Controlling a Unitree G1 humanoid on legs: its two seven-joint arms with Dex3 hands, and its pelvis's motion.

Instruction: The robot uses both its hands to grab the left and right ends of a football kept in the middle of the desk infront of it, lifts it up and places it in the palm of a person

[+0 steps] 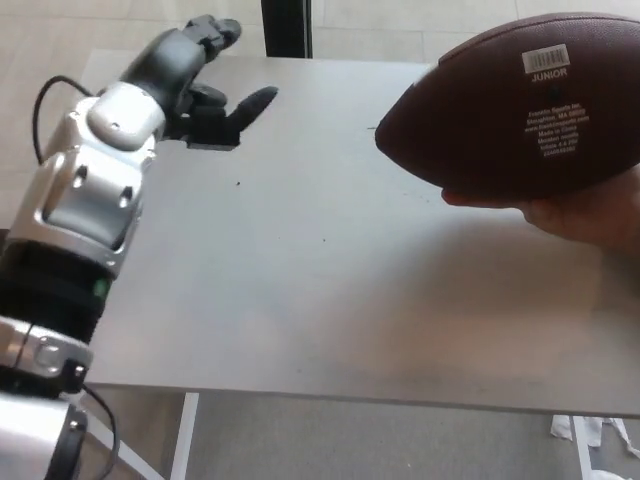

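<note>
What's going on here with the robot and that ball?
The robot is passing a football to a person. Right now the ball rests on the person's hand at the right, above the grey desk. The robot's left hand is off the ball, open and empty over the desk's far left part. Its right hand is out of view. The handover looks done.
</note>
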